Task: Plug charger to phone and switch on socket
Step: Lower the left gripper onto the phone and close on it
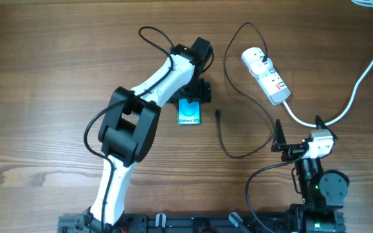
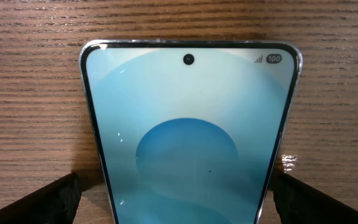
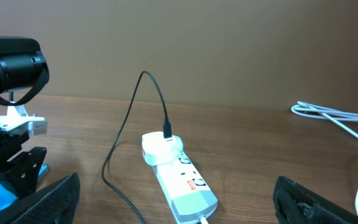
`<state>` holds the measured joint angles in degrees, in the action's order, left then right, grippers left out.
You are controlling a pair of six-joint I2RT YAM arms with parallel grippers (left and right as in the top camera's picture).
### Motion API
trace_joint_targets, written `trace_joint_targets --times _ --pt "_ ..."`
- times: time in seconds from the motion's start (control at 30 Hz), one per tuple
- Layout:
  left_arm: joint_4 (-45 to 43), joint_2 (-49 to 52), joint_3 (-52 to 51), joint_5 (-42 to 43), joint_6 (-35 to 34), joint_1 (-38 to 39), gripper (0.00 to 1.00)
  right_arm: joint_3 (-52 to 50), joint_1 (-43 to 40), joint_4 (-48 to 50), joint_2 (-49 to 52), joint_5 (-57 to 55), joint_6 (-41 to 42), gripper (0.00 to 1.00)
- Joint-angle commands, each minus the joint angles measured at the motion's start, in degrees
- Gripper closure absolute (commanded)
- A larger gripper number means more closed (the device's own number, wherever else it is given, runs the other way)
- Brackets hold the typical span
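The phone lies flat on the wood table with its cyan screen up. It fills the left wrist view. My left gripper is open and straddles the phone's middle, with a small gap between each finger and the phone's edge. The charger, a thin black cable, has its loose tip at the phone's right, and its other end runs into a white adapter seated in the socket. My right gripper is open and empty, facing the socket from some distance.
The socket's thick white cord runs from its near end past my right arm to the back right corner. It also shows in the right wrist view. The left arm's black cable loops over the table behind the phone.
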<state>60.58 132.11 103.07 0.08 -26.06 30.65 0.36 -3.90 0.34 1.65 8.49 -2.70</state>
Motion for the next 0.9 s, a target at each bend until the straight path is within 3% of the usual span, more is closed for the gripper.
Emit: trace_joint_targets --times 0.0,0.87 --pt "-1.03 2.71 -2.62 0.55 -1.44 -0.90 0.00 -0.07 0.20 0.20 -0.24 -0.79 -0.28 0.00" --pt "1.99 2.71 -2.62 3.37 -1.40 -0.90 0.00 -0.07 0.20 0.20 -0.24 -0.79 -0.28 0.00"
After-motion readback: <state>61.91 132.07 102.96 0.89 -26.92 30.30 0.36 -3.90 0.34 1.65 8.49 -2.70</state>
